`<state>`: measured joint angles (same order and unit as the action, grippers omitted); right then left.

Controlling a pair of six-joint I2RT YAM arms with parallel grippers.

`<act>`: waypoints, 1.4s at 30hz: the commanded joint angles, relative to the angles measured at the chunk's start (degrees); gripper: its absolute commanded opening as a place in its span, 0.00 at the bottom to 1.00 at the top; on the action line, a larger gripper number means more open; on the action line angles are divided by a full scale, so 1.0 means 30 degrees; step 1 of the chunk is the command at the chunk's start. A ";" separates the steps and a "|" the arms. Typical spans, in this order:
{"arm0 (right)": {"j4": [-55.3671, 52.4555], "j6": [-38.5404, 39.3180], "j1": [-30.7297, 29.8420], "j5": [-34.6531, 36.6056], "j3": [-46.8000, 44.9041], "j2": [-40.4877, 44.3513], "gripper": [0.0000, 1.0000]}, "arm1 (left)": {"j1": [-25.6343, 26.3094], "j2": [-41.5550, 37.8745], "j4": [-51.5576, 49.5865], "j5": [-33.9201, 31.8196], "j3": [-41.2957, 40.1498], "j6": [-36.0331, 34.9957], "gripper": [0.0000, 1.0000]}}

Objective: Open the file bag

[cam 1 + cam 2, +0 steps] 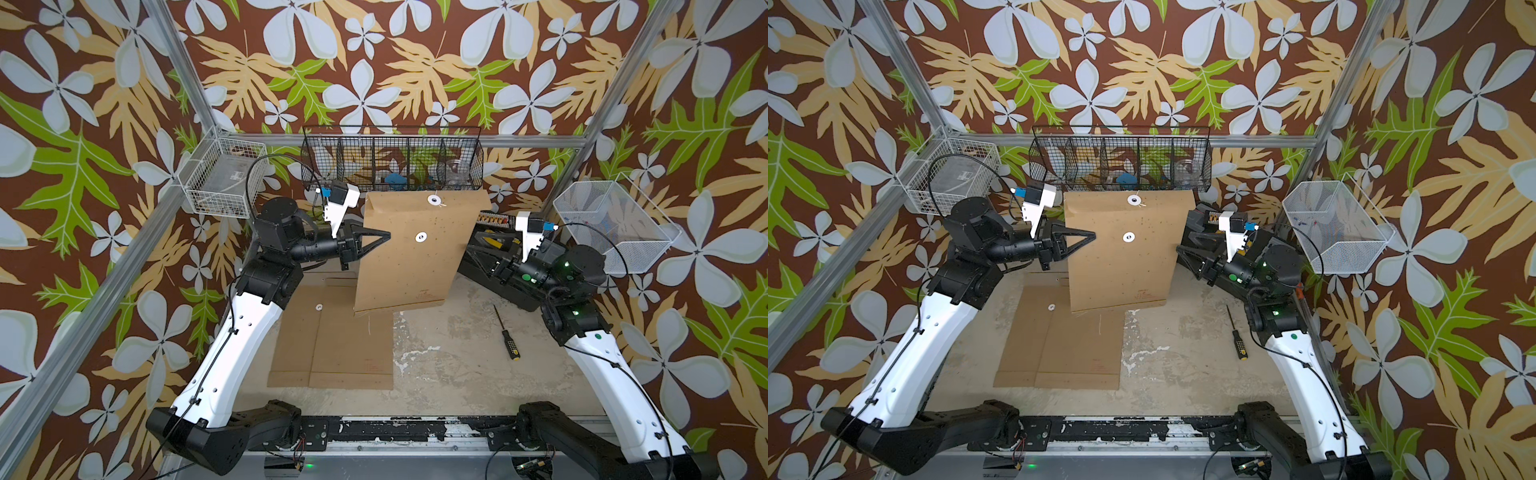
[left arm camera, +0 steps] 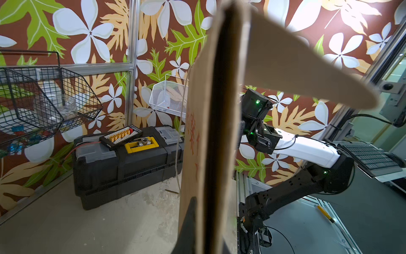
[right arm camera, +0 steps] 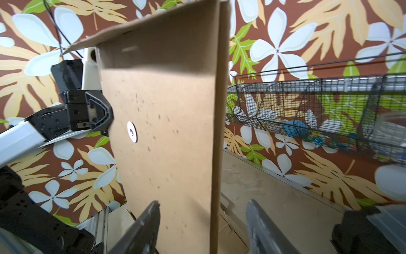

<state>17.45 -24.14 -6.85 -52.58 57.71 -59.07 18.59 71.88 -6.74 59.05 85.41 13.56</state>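
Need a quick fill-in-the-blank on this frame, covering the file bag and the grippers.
1. The left gripper is ___ on the raised file bag's edge.
2. The right gripper straddles the opposite edge, jaws ___.
3. The bag's face shows ___ white discs.
4. The screwdriver on the table has a black and ___ handle.
Missing: shut; open; two; yellow.

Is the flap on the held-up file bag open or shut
Open. In both wrist views the flap juts away from the file bag and its white disc.
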 commanded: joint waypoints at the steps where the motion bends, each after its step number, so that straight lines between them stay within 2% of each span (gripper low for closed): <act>1: 0.2318 -0.1278 -0.0279 -0.1334 0.0215 -0.0333 0.64 | 0.0000 -0.0182 0.1309 0.1079 -0.0078 0.0554 0.00; 8: 0.4948 -0.3199 -0.0275 -0.2334 0.1405 -0.1272 0.62 | -0.0005 -0.0840 0.1310 0.1796 -0.0903 0.0359 0.00; 19: 0.8632 -0.6234 -0.0518 -0.4107 0.3445 -0.3181 0.50 | 0.0091 -0.1706 0.1153 0.2581 -0.2035 0.0282 0.00; 30: 0.8363 -0.5617 -0.0998 -0.5916 0.4757 -0.3748 0.44 | 0.0110 -0.2205 0.0891 0.2634 -0.2486 0.0207 0.00; 35: 0.7657 -0.4607 -0.1019 -0.6119 0.5219 -0.3765 0.31 | 0.0102 -0.2381 0.0344 0.2588 -0.2438 -0.0241 0.00; 42: 0.7675 -0.4559 -0.1034 -0.6206 0.5490 -0.3677 0.21 | 0.0110 -0.2368 0.0226 0.2583 -0.2490 -0.0324 0.00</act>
<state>39.77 -38.50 -9.87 -70.50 73.84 -70.41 18.92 64.86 -6.85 66.24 77.82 13.32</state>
